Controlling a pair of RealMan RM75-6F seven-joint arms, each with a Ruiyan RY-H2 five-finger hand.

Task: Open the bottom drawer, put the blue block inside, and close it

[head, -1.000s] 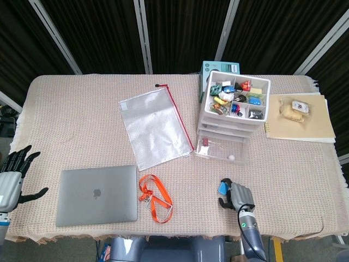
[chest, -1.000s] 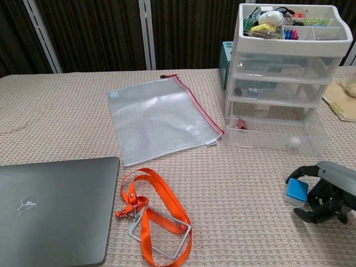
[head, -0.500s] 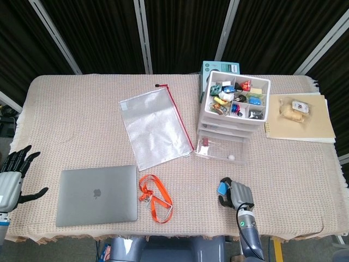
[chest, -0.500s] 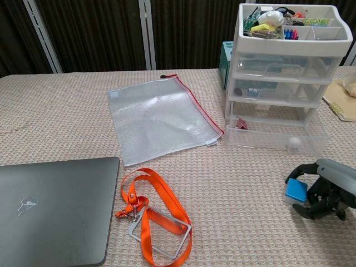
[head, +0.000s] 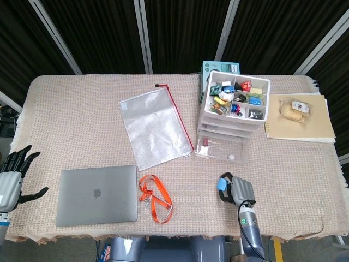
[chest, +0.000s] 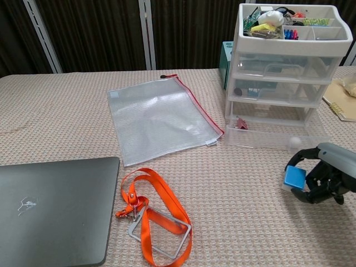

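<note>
My right hand (head: pixel 238 190) (chest: pixel 321 177) holds the blue block (head: pixel 222 184) (chest: pixel 293 179) between its fingers, just above the cloth and in front of the drawer unit (head: pixel 233 109) (chest: pixel 281 67). The clear bottom drawer (head: pixel 221 149) (chest: pixel 272 135) is pulled out toward me; a small red item and a white ball lie in it. The block hangs a little short of the drawer's front edge. My left hand (head: pixel 14 173) hovers open at the table's left edge, just left of the laptop, and shows only in the head view.
A grey closed laptop (head: pixel 97 195) (chest: pixel 50 211) lies front left, an orange lanyard (head: pixel 154 196) (chest: pixel 153 214) beside it. A clear zip pouch (head: pixel 155 127) (chest: pixel 158 117) lies mid-table. A tan notebook (head: pixel 299 119) is right of the drawers, a teal box (head: pixel 218 68) behind them.
My right hand has lifted the blue block slightly and carried it toward the open bottom drawer. The left hand has not moved.
</note>
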